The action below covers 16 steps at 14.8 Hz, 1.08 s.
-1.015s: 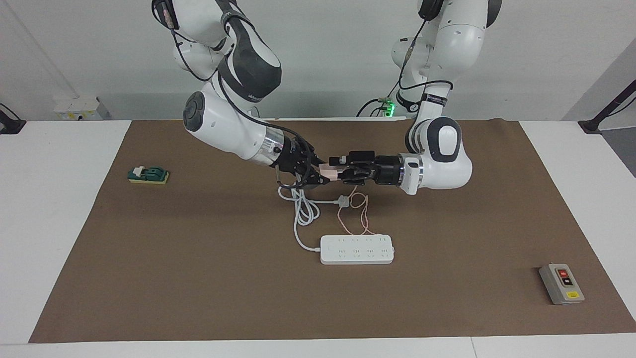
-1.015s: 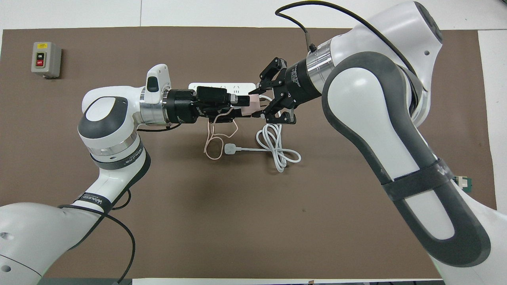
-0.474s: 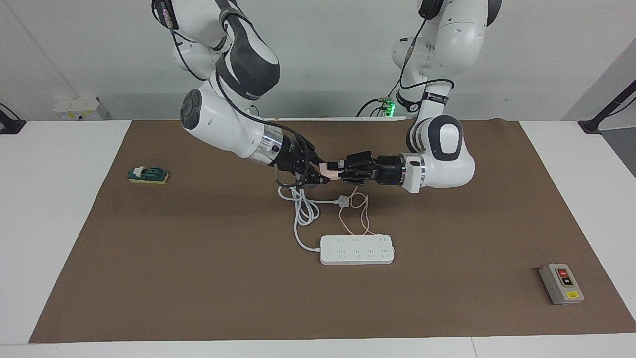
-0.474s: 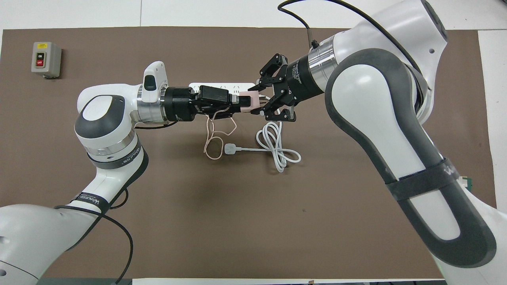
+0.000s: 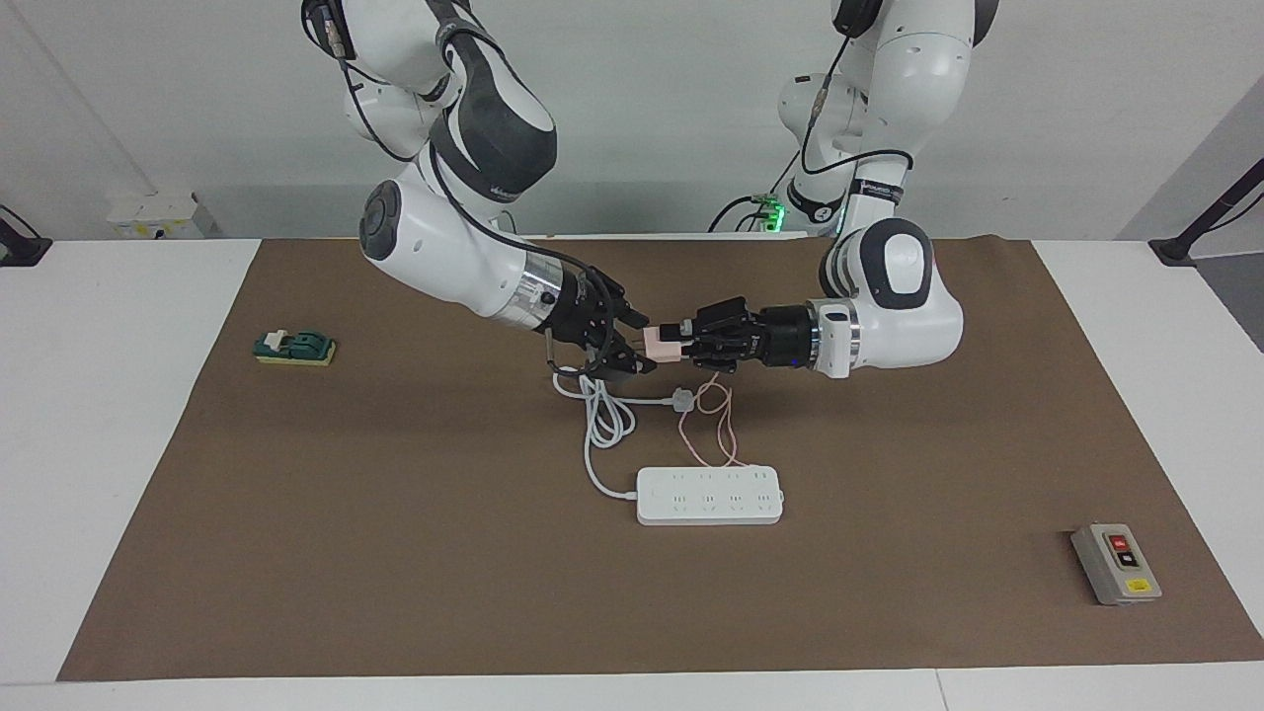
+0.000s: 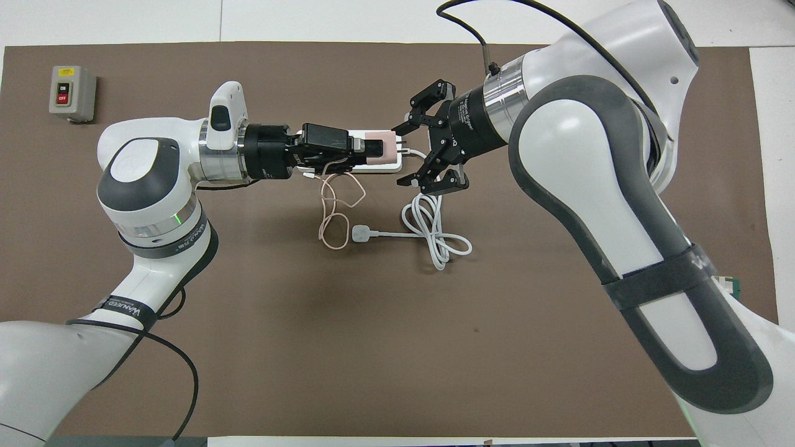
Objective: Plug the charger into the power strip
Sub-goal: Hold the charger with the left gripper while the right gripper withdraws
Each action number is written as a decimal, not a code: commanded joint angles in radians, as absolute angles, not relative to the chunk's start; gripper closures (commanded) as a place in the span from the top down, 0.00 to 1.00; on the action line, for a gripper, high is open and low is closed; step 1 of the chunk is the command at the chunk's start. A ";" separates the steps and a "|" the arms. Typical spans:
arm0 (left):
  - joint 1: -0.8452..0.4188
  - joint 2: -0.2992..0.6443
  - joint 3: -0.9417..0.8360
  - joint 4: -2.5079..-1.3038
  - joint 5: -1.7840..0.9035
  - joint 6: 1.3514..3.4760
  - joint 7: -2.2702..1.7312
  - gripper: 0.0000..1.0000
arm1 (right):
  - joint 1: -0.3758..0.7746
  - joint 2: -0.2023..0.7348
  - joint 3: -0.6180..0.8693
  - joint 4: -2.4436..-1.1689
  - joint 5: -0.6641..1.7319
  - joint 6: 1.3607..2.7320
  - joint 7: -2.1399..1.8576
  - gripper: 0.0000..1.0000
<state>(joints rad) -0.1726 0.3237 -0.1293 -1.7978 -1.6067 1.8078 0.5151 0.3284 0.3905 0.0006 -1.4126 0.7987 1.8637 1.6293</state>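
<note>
A: Right, where is the charger (image 5: 660, 345)?

B: Up in the air over the middle of the table, well short of the power strip (image 5: 709, 495), which lies flat nearer the table's front edge. The left gripper (image 5: 679, 345) is clenched on it. The right gripper (image 5: 632, 344) sits just beside it with its fingers spread, grasping nothing.

A: What could go wrong?

B: I'd judge the thin pink cable (image 5: 713, 427) the main risk: it trails down to the mat beside the white plug (image 5: 681, 399) and coiled cord (image 5: 602, 420), and could snag. A tilted charger would also miss the sockets or push the unheld strip along.

A: Any containers?

B: None visible; just a grey button box (image 5: 1116, 563) near one front corner and a small green block (image 5: 294, 348) toward the right arm's edge.
</note>
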 commanded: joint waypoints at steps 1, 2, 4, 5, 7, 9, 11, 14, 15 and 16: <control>-0.147 0.305 -0.130 -1.792 -1.551 1.816 0.502 0.00 | 0.304 0.391 -0.002 -1.407 0.784 1.839 1.648 1.00; -0.135 0.298 -0.130 -1.792 -1.539 1.807 0.502 0.00 | 0.278 0.391 -0.002 -1.407 0.781 1.838 1.641 1.00; -0.103 0.288 -0.132 -1.793 -1.493 1.801 0.500 0.00 | 0.229 0.384 -0.002 -1.407 0.753 1.806 1.591 1.00; -0.085 0.285 -0.132 -1.793 -1.468 1.798 0.502 0.00 | 0.204 0.370 -0.002 -1.407 0.727 1.775 1.548 1.00; -0.055 0.282 -0.132 -1.787 -1.415 1.770 0.500 0.00 | 0.161 0.350 -0.002 -1.407 0.672 1.709 1.432 1.00; -0.025 0.284 -0.132 -1.749 -1.272 1.761 0.505 0.00 | 0.121 0.331 -0.002 -1.407 0.599 1.646 1.285 1.00; -0.020 0.291 -0.133 -1.700 -1.150 1.759 0.531 0.00 | 0.091 0.315 -0.002 -1.411 0.525 1.596 1.125 1.00; -0.028 0.313 -0.133 -1.641 -0.946 1.763 0.554 0.00 | 0.060 0.295 -0.002 -1.416 0.421 1.565 0.919 1.00; -0.031 0.319 -0.133 -1.626 -0.872 1.766 0.583 0.00 | 0.055 0.288 -0.002 -1.419 0.391 1.565 0.864 1.00; -0.035 0.324 -0.133 -1.620 -0.791 1.772 0.628 0.00 | 0.054 0.287 -0.002 -1.420 0.362 1.565 0.806 1.00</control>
